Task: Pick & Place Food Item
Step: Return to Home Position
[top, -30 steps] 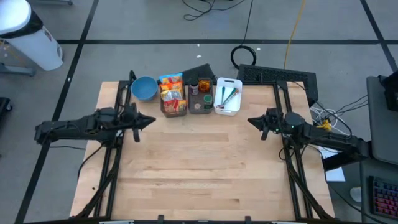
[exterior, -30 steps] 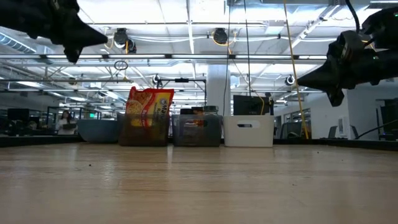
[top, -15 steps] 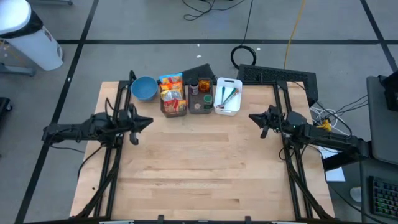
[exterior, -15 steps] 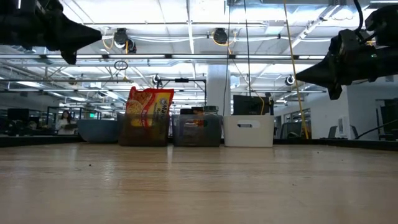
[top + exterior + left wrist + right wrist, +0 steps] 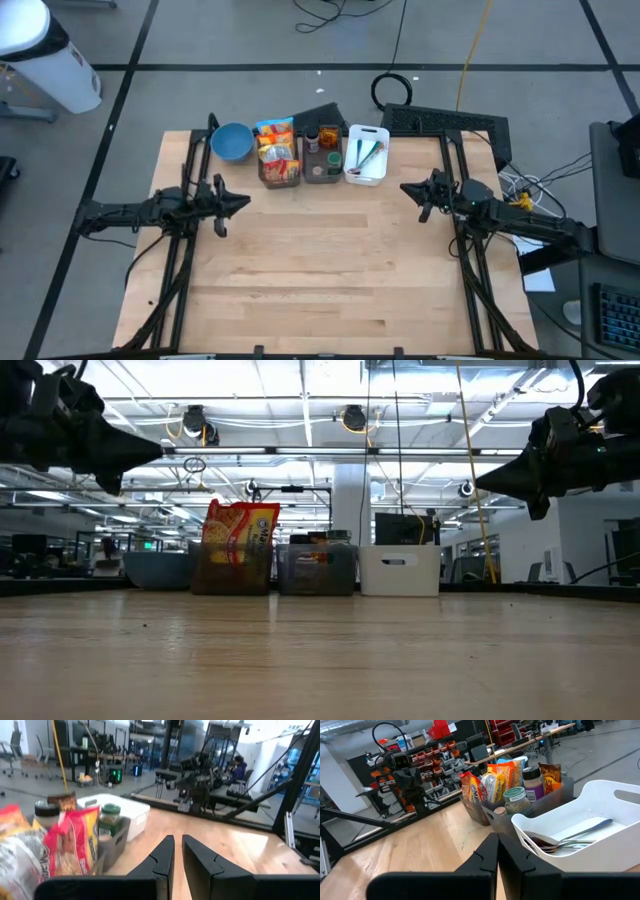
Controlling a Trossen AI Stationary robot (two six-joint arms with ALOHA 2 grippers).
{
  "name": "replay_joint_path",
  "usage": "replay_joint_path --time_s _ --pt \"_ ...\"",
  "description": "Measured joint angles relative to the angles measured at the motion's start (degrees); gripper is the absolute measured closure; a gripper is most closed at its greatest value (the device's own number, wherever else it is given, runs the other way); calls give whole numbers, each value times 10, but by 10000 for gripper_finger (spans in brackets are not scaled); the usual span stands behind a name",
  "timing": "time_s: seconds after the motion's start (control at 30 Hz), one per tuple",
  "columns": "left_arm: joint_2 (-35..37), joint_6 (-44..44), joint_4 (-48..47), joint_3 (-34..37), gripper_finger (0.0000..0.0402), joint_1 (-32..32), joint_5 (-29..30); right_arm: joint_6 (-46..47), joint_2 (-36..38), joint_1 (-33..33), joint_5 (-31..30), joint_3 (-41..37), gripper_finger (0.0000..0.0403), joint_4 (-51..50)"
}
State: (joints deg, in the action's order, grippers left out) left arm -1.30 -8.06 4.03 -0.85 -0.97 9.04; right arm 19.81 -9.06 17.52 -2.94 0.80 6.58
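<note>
Snack packets (image 5: 277, 150) stand upright in a clear bin at the table's far edge, also seen in the low view (image 5: 240, 530) and both wrist views (image 5: 75, 845) (image 5: 492, 782). My left gripper (image 5: 246, 201) hovers above the table's left side, pointing level toward the right. Its fingers (image 5: 178, 857) are a narrow gap apart with nothing between them. My right gripper (image 5: 402, 190) hovers over the right side, pointing level toward the left, shut and empty (image 5: 497, 852). Both are well short of the bins.
Along the far edge a blue bowl (image 5: 231, 141), a bin of jars (image 5: 322, 155) and a white bin (image 5: 377, 133) holding spoons stand beside the snack bin. Bare wood (image 5: 320, 270) fills the middle and near part of the table. Black frame rails run along both sides.
My left gripper has sunk toward the table, staying over the left side and still pointing toward the right. The bins and packets have not moved.
</note>
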Motion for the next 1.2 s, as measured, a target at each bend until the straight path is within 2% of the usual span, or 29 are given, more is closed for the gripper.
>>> replay_joint_path --time_s 0.43,1.2 --pt "-1 -53 -13 -1 355 0 0 0 0 0 0 0 403 0" --pt "-1 -41 -9 -1 355 0 0 0 0 0 0 0 403 0"
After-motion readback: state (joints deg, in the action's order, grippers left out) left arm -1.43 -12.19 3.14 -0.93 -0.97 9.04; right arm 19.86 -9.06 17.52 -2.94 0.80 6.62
